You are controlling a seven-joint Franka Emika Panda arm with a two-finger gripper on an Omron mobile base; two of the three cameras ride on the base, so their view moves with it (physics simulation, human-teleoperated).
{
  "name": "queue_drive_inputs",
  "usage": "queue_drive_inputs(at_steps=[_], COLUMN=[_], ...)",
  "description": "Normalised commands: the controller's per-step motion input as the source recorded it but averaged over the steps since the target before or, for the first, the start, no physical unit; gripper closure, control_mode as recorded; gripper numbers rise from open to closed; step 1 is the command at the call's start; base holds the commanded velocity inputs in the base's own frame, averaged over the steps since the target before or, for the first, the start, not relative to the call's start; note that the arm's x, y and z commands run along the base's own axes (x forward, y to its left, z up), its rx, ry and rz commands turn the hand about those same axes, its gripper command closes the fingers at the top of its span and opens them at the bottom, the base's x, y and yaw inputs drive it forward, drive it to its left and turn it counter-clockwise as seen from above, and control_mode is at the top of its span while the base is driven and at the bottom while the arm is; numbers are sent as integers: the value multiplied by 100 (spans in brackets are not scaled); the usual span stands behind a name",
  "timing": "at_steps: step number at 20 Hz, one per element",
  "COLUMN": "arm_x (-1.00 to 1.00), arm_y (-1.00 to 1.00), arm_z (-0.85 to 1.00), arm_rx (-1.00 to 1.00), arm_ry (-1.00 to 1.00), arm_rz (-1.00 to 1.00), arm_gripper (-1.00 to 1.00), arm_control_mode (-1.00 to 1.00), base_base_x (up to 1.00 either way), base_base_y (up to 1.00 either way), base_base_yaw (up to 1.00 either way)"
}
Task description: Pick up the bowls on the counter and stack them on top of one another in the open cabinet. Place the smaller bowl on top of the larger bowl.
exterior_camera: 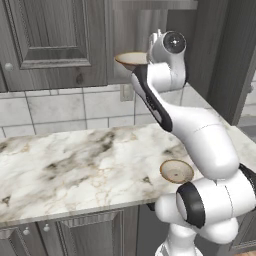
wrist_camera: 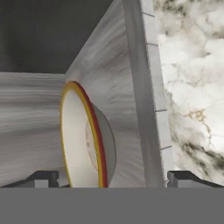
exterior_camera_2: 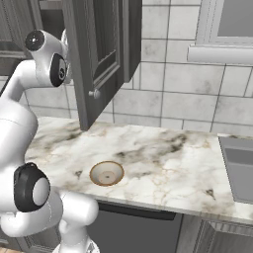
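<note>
The larger bowl (exterior_camera: 131, 59) sits on the shelf (wrist_camera: 114, 78) of the open cabinet (exterior_camera: 135, 30). In the hand view, which is rolled on its side, this larger bowl (wrist_camera: 81, 140) appears edge-on with its cream inside facing left. My gripper (wrist_camera: 113, 179) is open, one fingertip on each side of the bowl, not pressing it. The arm's hand (exterior_camera: 167, 46) is raised to the cabinet's opening. The smaller bowl (exterior_camera: 176, 171) rests upright on the marble counter (exterior_camera: 75, 160) near its front edge, and the right base view has the smaller bowl (exterior_camera_2: 106, 173) there too.
The cabinet's open door (exterior_camera_2: 99, 54) hangs out over the counter (exterior_camera_2: 163, 148) beside my arm. A closed raised-panel cabinet (exterior_camera: 50, 35) is to the left. A sink (exterior_camera_2: 239, 168) is set into the counter at the far right, under a window (exterior_camera_2: 227, 24).
</note>
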Motion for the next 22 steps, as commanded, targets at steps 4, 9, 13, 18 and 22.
queue_drive_inputs(at_steps=[4, 9, 13, 18, 22], arm_x=[-51, -51, -36, -32, -30], arm_y=[0, 2, 7, 9, 10], arm_z=[8, 0, -9, -8, -10], arm_rx=[0, -2, -1, 0, 0], arm_ry=[-3, -3, -2, -4, -3], arm_rz=[-6, -7, -15, -17, -18], arm_gripper=[-100, -100, -100, -100, -100], arm_control_mode=[-100, -100, -100, -100, -100], base_base_x=[0, 0, 0, 0, 0], base_base_y=[0, 0, 0, 0, 0], base_base_yaw=[0, 0, 0, 0, 0])
